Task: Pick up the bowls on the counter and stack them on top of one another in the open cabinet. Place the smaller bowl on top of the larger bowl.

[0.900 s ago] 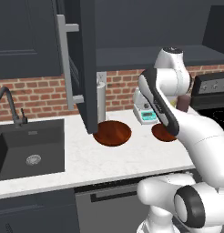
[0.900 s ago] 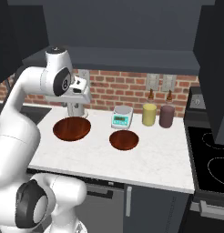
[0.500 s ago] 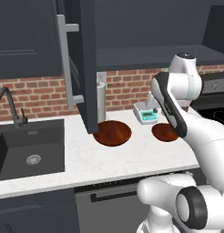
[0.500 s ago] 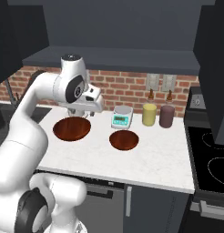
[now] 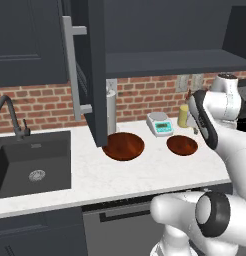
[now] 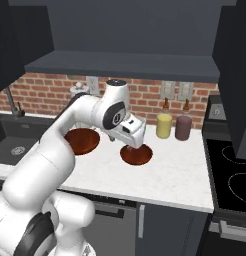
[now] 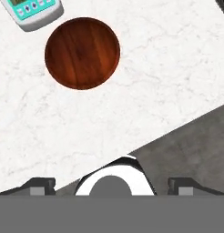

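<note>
Reddish-brown, the smaller bowl [image 7: 82, 53] lies on the white counter [image 7: 145, 82] at eleven o'clock in the hand view, a white kitchen scale [image 7: 35, 11] just beside it at the top edge. The gripper [image 7: 111, 184] hangs above with fingertips [image 7: 38, 184] spread, nothing between them. The left base view adds the larger bowl [image 5: 124, 146] under the open cabinet [image 5: 160, 60], at nine o'clock from the smaller one.
</note>
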Available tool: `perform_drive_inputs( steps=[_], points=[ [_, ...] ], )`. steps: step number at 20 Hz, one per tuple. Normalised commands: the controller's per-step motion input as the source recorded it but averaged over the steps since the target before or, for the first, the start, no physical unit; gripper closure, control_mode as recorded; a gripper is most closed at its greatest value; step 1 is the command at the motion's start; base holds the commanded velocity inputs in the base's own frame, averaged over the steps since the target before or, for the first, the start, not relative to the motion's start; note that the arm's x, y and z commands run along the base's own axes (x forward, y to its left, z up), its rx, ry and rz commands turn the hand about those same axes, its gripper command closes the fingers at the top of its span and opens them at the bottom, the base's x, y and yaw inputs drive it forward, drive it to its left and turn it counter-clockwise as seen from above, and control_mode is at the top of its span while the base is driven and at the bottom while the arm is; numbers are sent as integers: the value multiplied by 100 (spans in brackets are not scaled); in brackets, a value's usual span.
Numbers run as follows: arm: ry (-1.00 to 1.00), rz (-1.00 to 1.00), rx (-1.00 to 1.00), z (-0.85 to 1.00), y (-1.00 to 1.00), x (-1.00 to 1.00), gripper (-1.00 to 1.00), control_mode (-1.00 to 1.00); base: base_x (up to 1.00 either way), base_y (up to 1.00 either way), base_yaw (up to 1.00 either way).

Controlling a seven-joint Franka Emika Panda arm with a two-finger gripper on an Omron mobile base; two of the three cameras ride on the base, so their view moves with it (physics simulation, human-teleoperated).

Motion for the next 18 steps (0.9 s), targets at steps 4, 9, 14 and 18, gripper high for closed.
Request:
perform_drive_inputs(
  steps=[4, 9, 14, 18],
  points=[
    [15, -32, 9, -51, -100, 0, -100, -100, 0, 0, 0],
    [18, -9, 9, -32, -42, 19, -100, -100, 0, 0, 0],
    [17, -3, 11, -24, -2, 13, -100, -100, 0, 0, 0],
    [10, -1, 13, -44, 3, 34, -100, -100, 0, 0, 0]
  ],
)
